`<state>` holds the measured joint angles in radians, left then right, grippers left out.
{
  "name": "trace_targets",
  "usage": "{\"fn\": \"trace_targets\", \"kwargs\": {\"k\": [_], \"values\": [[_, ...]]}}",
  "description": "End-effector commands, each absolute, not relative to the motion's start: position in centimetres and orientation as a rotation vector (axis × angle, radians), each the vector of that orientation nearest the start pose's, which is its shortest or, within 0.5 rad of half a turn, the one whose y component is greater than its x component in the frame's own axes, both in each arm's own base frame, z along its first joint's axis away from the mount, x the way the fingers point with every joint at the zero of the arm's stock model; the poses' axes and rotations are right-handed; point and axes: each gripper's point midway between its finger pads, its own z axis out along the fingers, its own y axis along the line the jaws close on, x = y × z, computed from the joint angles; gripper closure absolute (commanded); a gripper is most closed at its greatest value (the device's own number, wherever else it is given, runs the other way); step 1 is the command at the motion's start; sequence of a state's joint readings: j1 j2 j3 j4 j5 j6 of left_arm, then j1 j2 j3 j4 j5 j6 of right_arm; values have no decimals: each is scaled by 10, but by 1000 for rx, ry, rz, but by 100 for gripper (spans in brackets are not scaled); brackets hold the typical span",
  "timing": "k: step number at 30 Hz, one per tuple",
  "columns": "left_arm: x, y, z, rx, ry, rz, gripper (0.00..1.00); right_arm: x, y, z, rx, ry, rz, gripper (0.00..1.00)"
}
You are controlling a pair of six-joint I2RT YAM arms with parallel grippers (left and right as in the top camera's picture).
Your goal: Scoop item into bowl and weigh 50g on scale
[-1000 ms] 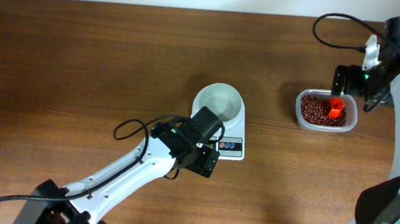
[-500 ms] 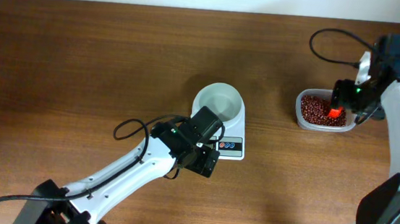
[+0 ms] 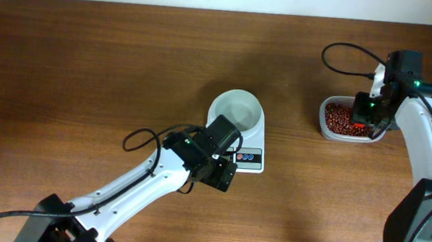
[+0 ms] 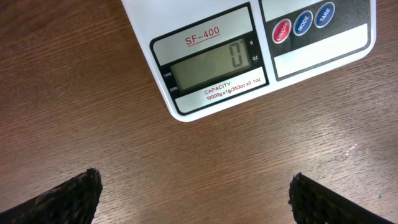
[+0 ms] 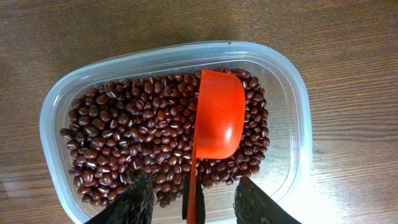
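Right now the step in hand looks like taking hold of the scoop (image 5: pixel 217 115). The right gripper (image 5: pixel 193 200) hangs over the tub (image 5: pixel 292 124), its jaws part open on either side of the handle (image 5: pixel 191 168), with a gap on both sides, so nothing is gripped yet. To do it well, the fingers should probably close with the handle centred and square between them, so the scoop does not twist, and then push it low through the beans (image 5: pixel 124 137) and lift it level.

All the beans lie in the tub, at the right of the overhead frame. The bowl (image 3: pixel 237 109) sits on the scale (image 3: pixel 257 136) at the centre and looks empty. The left gripper (image 4: pixel 196 190) is spread wide and holds nothing, low over the table (image 4: pixel 74 93) just in front of the scale, whose display (image 4: pixel 217 65) reads zero.

The handle's end is cut off at the bottom of the right wrist view. Whether the scoop lies cup-up is hard to tell; it may be face down. From overhead, the right gripper hides most of the scoop, and the left arm covers part of the scale.
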<state>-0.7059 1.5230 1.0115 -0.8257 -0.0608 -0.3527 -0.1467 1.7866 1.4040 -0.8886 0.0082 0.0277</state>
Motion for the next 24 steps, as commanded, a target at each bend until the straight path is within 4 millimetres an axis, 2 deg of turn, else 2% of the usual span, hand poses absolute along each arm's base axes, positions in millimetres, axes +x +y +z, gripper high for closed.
{"fn": "trace_targets", "kwargs": {"k": [1,15,16,19,22,24], "values": [[240,-190,73,504,2855,-91,1,393,-53,102,240,2829,-17,57],[240,-190,73,504,2855,-91,1,394,-53,103,240,2824,-16,56],[240,-190,73,504,2855,-91,1,394,-53,103,240,2825,-16,50],[240,-190,73,504,2855,-91,1,394,-54,103,243,2821,-17,47],[240,-190,73,504,2855,-91,1,393,-54,103,243,2825,-17,48],[240,-190,73,504,2855,-91,1,393,-54,102,243,2829,-17,59]]}}
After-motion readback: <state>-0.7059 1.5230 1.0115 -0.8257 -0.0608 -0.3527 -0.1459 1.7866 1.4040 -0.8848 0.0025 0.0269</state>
